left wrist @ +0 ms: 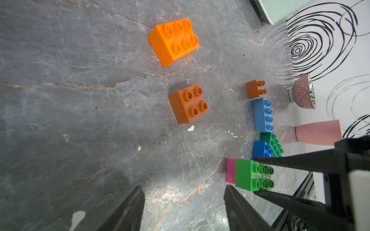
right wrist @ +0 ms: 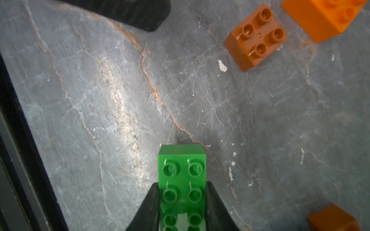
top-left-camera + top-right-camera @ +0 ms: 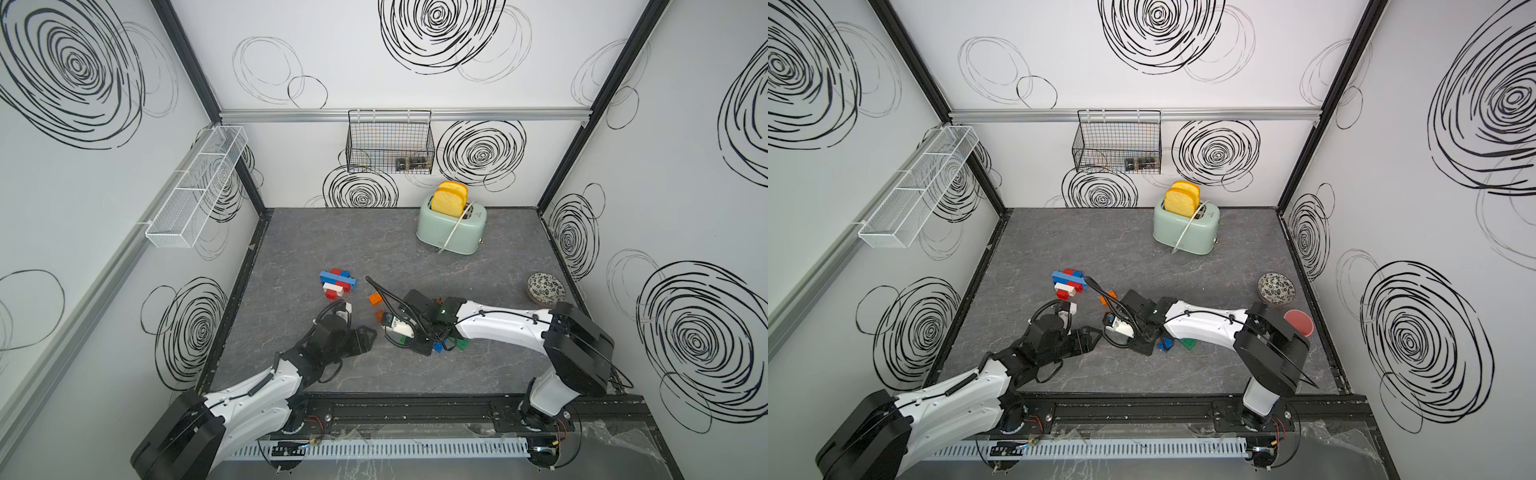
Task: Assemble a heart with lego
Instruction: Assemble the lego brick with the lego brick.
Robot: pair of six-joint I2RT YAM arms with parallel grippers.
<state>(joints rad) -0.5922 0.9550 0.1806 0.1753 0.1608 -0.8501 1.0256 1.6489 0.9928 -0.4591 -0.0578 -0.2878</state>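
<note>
Pinched tight between jaws of the right gripper [image 2: 182,184]: a green brick [image 2: 181,166], well apart from the build. Left gripper [image 1: 183,188] jaws part-open, holding nothing. Judged early going: only a small blue, red and white cluster [image 3: 337,284] joined, with orange brick [image 1: 174,41], brown brick [image 1: 188,104] and others lying loose, yet to add.

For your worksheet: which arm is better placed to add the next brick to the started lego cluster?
Likely right: the right gripper clamps a green brick; the left gripper is open and empty.
</note>
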